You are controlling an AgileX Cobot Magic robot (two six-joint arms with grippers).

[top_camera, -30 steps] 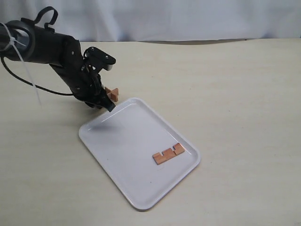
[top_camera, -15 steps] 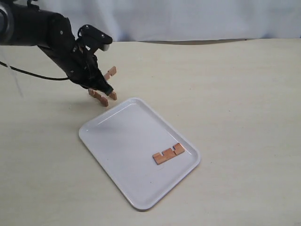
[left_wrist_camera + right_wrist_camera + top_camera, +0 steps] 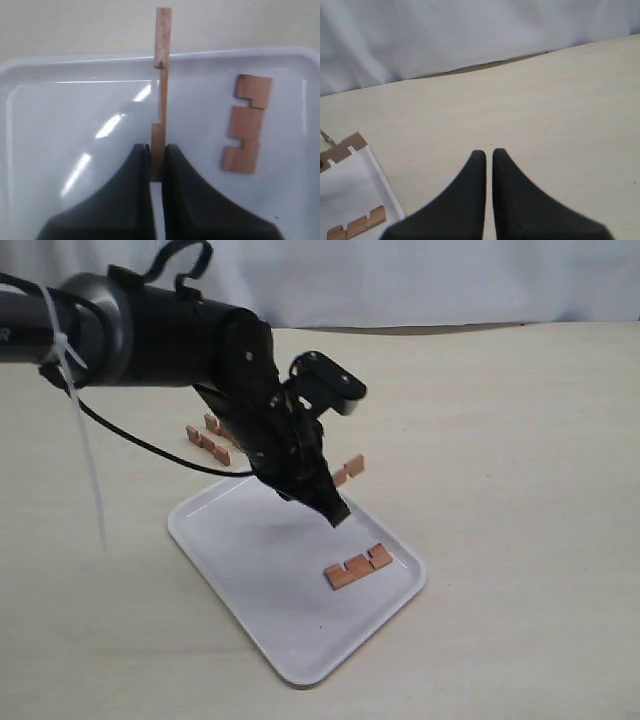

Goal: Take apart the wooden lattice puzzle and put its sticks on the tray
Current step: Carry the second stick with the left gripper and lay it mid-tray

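My left gripper (image 3: 334,498) hangs over the middle of the white tray (image 3: 205,532), shut on one reddish-brown notched stick (image 3: 349,469). In the left wrist view the stick (image 3: 162,85) stands on edge between the fingers (image 3: 137,165) and reaches past the tray's (image 3: 75,125) far rim. Another stick (image 3: 358,565) lies flat on the tray, also seen as the notched stick (image 3: 246,125) beside the held one. What is left of the lattice puzzle (image 3: 207,438) lies on the table beyond the tray's far left corner. My right gripper (image 3: 488,152) is shut on nothing above bare table.
The left arm's black body (image 3: 170,330) and its cable (image 3: 150,445) stretch in from the left over the table. A white cloth backdrop (image 3: 470,35) closes off the far table edge. In the right wrist view the tray's corner (image 3: 350,195) shows beside the fingers.
The left arm has swung right from the puzzle beside the tray to over the tray's middle, carrying one stick. The rest of the puzzle stays on the table, now uncovered.
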